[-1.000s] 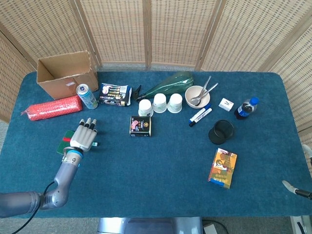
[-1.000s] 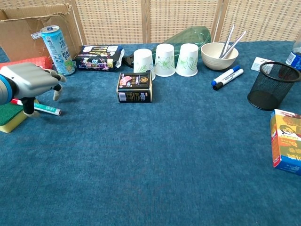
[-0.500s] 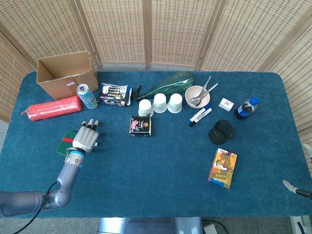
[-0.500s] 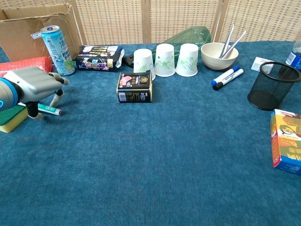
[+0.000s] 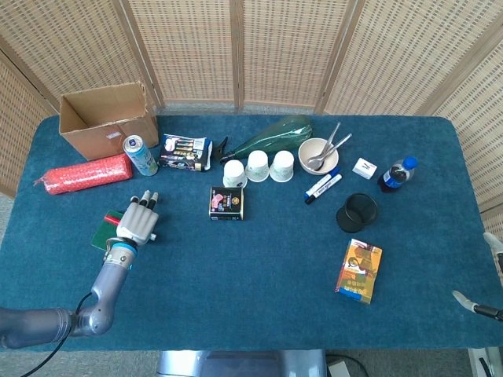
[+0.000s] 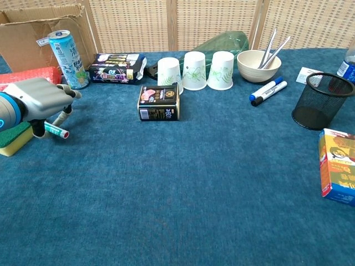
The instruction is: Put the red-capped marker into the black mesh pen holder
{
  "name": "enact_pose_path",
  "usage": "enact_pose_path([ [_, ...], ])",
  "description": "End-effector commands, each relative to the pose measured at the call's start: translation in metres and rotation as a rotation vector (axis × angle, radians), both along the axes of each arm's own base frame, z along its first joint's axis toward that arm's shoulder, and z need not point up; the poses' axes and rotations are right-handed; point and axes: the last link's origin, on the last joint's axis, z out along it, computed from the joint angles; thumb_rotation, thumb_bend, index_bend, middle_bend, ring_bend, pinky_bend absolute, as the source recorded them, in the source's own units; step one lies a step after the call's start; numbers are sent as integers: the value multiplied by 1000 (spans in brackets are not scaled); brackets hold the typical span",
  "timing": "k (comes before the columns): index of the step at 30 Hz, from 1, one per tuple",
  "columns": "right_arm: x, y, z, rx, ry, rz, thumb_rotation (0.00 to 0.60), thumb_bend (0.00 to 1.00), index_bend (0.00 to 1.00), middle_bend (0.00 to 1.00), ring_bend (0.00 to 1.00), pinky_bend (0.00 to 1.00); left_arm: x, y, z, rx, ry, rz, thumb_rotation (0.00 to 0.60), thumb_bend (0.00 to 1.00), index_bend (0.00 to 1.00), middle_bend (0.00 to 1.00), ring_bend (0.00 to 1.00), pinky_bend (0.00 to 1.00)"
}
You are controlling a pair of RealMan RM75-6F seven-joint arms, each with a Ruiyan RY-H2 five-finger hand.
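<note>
Woven cane screens stand behind a counter (image 5: 259, 259) covered in blue cloth. At its left side the left hand (image 6: 41, 94) lies low over the red-capped marker (image 6: 57, 130), palm down, fingers (image 6: 65, 112) curled toward the cloth. The marker is a slim white stick with a green band of print and a small red tip at the end that pokes out from under the hand; its longer red cap shows on the other side of the hand, and the middle is hidden beneath the palm. Whether the fingers actually grip it I cannot tell. It lies partly over a yellow-and-green sponge (image 6: 12, 139), with a red bubble-wrap roll (image 5: 85, 173) and a drink can (image 6: 65, 51) behind.

Well apart, on the right side, the black mesh pen holder (image 6: 320, 100) stands upright, nothing showing inside it. Near it lie one blue-capped and one black-capped marker, a bowl (image 6: 254, 65) holding metal utensils, and a colourful carton (image 6: 338, 165). Three upturned paper cups (image 6: 194, 70) stand mid-counter behind a small dark box (image 6: 158, 102).

At the right edge of the head view only two fingers of the right hand (image 5: 470, 302) show, spread apart.
</note>
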Motion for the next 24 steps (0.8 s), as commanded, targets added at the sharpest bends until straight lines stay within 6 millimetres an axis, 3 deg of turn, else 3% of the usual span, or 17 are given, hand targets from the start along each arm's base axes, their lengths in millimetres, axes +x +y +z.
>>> enact_pose_path([
  [1, 0, 0, 0, 1, 2, 2, 600, 0, 0, 0, 0, 71, 0, 0, 0, 4, -3, 0, 600, 373, 606, 0, 0, 237],
  [16, 1, -1, -3, 12, 6, 2, 600, 0, 0, 0, 0, 71, 0, 0, 16, 24, -45, -3, 600, 376, 619, 0, 0, 247],
  [24, 1, 0, -3, 10, 2, -1, 600, 0, 0, 0, 0, 71, -3, -3, 14, 7, -28, -11, 600, 414, 668, 0, 0, 252],
])
